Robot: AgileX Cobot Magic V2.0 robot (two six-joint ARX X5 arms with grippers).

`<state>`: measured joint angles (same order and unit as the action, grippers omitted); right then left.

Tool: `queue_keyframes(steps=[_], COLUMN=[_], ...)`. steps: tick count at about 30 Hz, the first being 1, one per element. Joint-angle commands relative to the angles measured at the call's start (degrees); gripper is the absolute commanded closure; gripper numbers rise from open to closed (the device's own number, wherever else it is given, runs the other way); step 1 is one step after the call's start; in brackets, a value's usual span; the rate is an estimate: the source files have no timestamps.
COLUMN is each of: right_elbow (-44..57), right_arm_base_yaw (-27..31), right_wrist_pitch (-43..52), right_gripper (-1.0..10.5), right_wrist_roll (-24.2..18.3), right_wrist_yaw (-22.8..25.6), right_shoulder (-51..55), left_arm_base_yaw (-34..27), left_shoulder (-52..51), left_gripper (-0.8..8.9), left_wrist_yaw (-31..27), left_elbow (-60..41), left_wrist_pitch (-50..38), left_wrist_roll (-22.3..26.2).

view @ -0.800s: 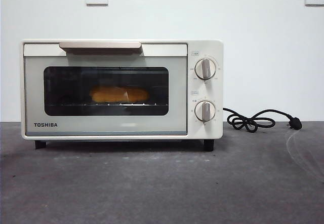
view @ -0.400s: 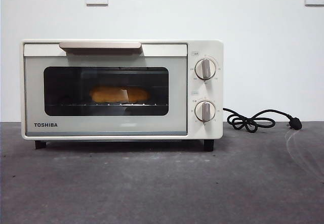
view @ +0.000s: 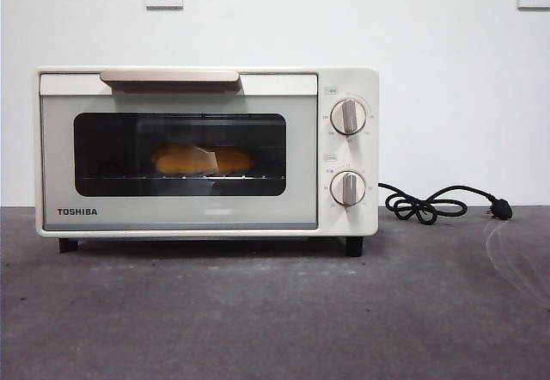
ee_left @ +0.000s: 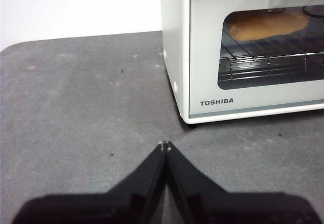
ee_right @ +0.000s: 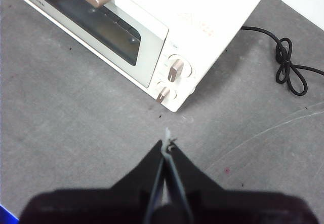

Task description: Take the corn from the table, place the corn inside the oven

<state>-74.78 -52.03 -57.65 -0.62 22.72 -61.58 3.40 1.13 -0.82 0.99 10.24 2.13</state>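
While the corn [view: 204, 160] lies inside the closed oven [view: 206, 152], left tool [ee_left: 165, 146] and right tool [ee_right: 166, 145] sit pressed together, empty; keep both clear.

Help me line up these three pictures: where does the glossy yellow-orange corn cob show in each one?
Front view: the glossy yellow-orange corn cob lies on the wire rack behind the dark glass door of the cream-white TOSHIBA toaster oven.
Left wrist view: the corn cob shows through the door window, above the rack.
Right wrist view: not visible; the window looks dark.
Shared landmark: the oven's beige handle.
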Motion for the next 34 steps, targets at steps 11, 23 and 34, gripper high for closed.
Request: queue_keyframes(steps=[11, 23, 34], right_elbow=[-0.07, 1.49, 23.91], right_arm_base_yaw=[0.02, 10.69, 49.42], right_wrist_pitch=[0.13, 11.30, 41.86], right_gripper=[9.6, 9.6, 9.6], right_wrist_roll=[-0.11, -3.87, -0.83], right_wrist_yaw=[0.33, 2.78, -37.59], right_shoulder=[-0.04, 0.28, 11.58], left_arm_base_yaw=[0.02, 0.02, 0.02], left_shoulder=[0.02, 0.35, 0.98], left_gripper=[8.17, 8.17, 8.17], left_wrist_yaw=[0.17, 0.17, 0.17], left_elbow=[-0.35, -0.35, -0.35], left_wrist_pitch=[-0.63, -0.63, -0.63], left_wrist_roll=[0.50, 0.50, 0.50])
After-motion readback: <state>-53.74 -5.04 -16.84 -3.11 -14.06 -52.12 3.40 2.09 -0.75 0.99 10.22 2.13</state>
